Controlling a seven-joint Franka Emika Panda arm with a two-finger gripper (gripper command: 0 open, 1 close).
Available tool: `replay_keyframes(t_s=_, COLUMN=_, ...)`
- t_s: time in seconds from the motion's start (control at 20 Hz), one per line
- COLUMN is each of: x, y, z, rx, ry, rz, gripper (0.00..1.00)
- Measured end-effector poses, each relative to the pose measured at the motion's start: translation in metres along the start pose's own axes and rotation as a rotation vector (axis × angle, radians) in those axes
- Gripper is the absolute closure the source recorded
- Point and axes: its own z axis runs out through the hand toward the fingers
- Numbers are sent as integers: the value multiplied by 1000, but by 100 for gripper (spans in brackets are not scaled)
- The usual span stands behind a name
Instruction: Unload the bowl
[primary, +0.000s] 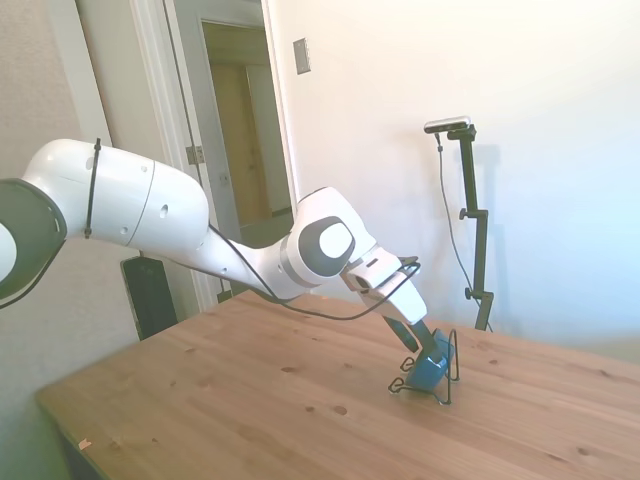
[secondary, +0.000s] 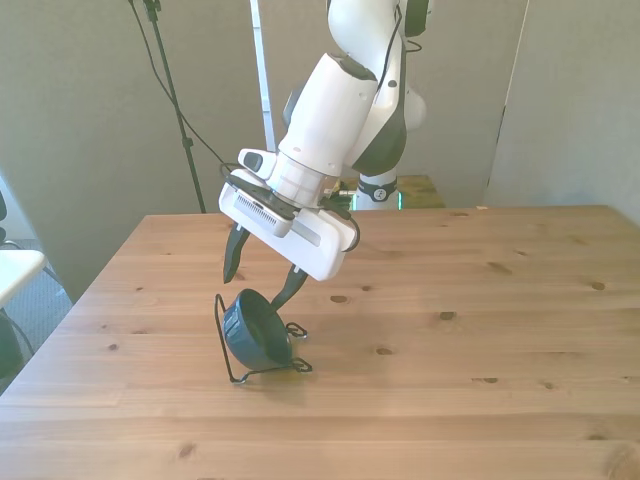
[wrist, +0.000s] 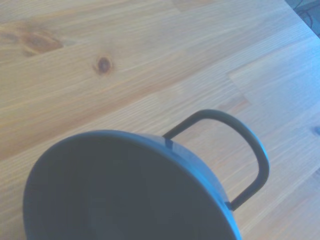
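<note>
The bowl (secondary: 258, 330) sits tipped on its side in a thin black wire stand (secondary: 232, 340) on the wooden table (secondary: 480, 330), its dark opening turned toward the front view's right and slightly upward. In the side view the bowl (primary: 432, 368) shows as a blue shape held inside the wire stand (primary: 448, 372), which rests on the table (primary: 250, 400) toward its far right part in that view.

The arm (secondary: 340, 110) slopes down steeply, and the jaws (secondary: 262, 272) are spread wide just above the bowl (1 dark finger (secondary: 233, 255) hangs on the front view's left of it, clear of the rim, and the other (secondary: 290, 286) comes down at the rim on the front view's right). They grip nothing; whether the right-hand finger actually touches the rim I cannot tell. In the side view the jaws (primary: 428, 345) meet the top of the bowl, but the fingers are too small there to separate.

From the wrist view the bowl (wrist: 125, 190) fills the lower part, dark grey-blue inside, with 1 rounded loop of the wire stand (wrist: 252, 145) curving out past its rim over the bare table (wrist: 100, 65)
</note>
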Motion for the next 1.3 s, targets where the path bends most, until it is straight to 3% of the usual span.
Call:
replay_keyframes(t_s=0.25, x=5, y=-2, z=7, rx=-26, ry=21, rz=-2, gripper=0)
replay_keyframes(t_s=0.3, x=5, y=-3, z=8, rx=-30, ry=24, rz=-3, gripper=100)
replay_keyframes(t_s=1.3, x=4, y=-7, z=18, rx=-77, ry=51, rz=-19, gripper=100)
